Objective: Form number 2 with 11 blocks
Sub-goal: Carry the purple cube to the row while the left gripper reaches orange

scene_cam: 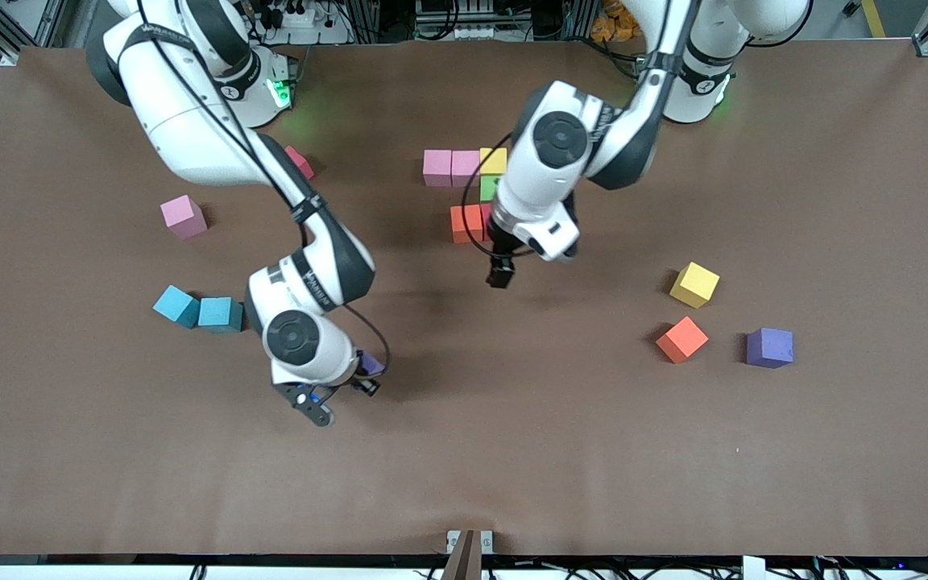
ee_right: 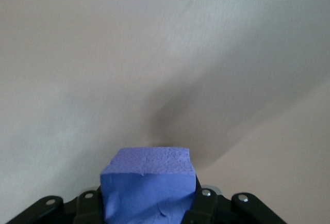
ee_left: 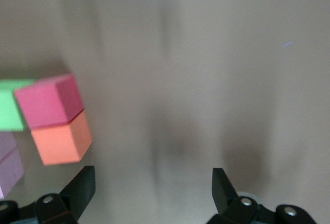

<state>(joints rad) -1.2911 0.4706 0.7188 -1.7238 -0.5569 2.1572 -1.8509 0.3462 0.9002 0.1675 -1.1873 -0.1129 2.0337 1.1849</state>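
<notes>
- Right gripper (scene_cam: 363, 374), lower centre of frame, is clamped on a purple block (ee_right: 147, 182) — destined for the number 2 (scene_cam: 472, 189), part-built at upper centre.
- Left gripper (scene_cam: 500, 278) hangs beside that stack, fingers wide, empty.

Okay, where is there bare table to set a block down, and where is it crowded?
Bare table runs along the front camera's edge, below both grippers. Another bare patch lies between the right gripper, shut on a purple block, and the loose orange block. It is crowded around the block cluster under the left gripper.
</notes>
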